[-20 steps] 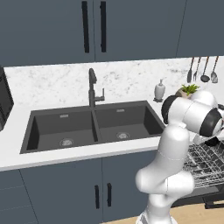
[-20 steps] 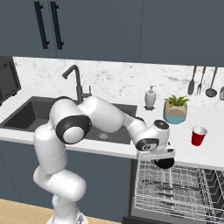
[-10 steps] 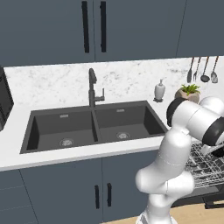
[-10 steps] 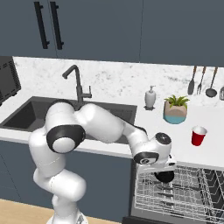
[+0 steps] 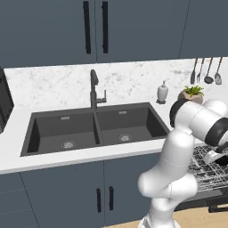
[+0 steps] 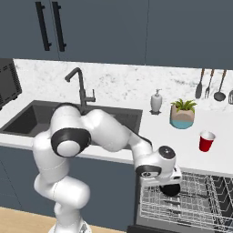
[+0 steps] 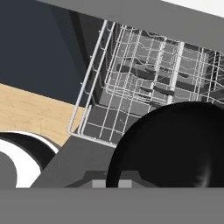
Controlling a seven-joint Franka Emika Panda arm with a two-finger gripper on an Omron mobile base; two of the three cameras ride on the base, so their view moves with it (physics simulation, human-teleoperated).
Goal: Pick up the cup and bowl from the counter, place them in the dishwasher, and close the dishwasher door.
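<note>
Change: the arm has swung lower and further over the pulled-out rack; a second ago the hand was up near the bench edge, now it hangs just above the wires. The cup, plant and sink have not moved.
Bowl: dark, nearly black, round and smooth point(image 7: 175, 148); in the hand view it bulks large right in front of the tool, with a faint sheen on its right side. In the right base view it shows as a small dark round shape point(image 6: 171, 189) under the hand, just over the rack.
Cup: small bright red tapered cup point(image 6: 206, 141), upright on the bench point(image 6: 191, 150), to the right of the plant pot and well apart from the hand.
Dishwasher: open, its silver wire rack point(image 6: 191, 200) drawn out below the bench edge; the rack shows again from the hand camera point(image 7: 144, 83) and at the right of the left base view point(image 5: 209, 171). The dark door panel point(image 7: 74, 162) lies low in front of the rack.
Tool: fingers drawn together on the bowl point(image 6: 169, 185); the fingertips themselves show as light grey pads on either side of its rim.
Arm: rises from the base, elbow bent out toward the sink, forearm reaching down and right, wrist turned so the hand points down at the rack.
Plant pot: teal and beige with green leaves point(image 6: 183, 114), on the bench near the back wall.
Soap bottle: white point(image 6: 156, 101), just left of the plant pot.
Sink: dark double basin point(image 5: 95, 129) with a black tap point(image 5: 94, 89).
</note>
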